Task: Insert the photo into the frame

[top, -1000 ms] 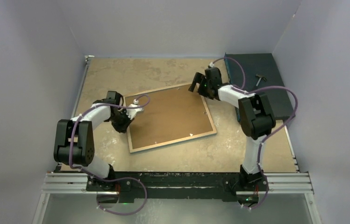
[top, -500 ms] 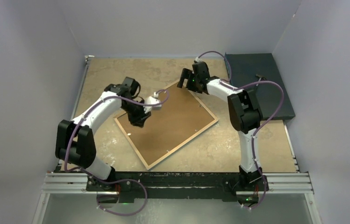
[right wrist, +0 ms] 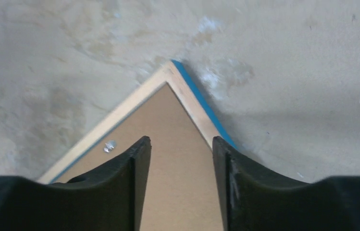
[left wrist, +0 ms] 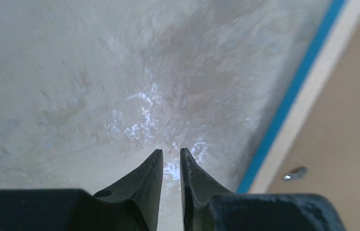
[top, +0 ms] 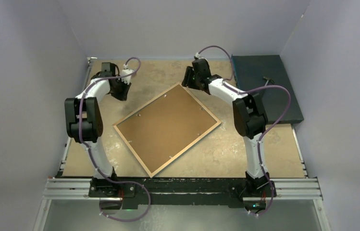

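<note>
- The frame (top: 132,152) lies face down in the middle of the tabletop (top: 274,149). It is turned like a diamond, with one corner pointing far and one near.
- Its pale wood back is up, and a thin blue edge shows along the outside in the wrist views.
- A brown backing board (top: 167,127) fills the frame. Small metal tabs (right wrist: 109,145) sit along the board's edge. What lies under the board is hidden.
- The right gripper (top: 186,83) hangs over the frame's far corner. Its fingers (right wrist: 137,159) stand well apart and hold nothing. In the right wrist view the corner lies just beyond the tips, in line with the gap between them.
- The left gripper (top: 121,94) is over bare tabletop at the far left, clear of the frame's far-left edge. Its fingers (left wrist: 151,168) are nearly together with only a thin slit between the tips, and nothing is in it.
- In the left wrist view the frame's blue edge runs to the right of that gripper, not touching it.
- A dark teal slab (top: 264,82) with a small hammer (top: 267,79) on it lies at the far right, apart from the frame.
- Grey walls close the left, far and right sides, and a metal rail (top: 182,187) runs along the near edge.
- Bare tabletop shows on every side of the frame. The widest stretches are at the near right and the far left.
</note>
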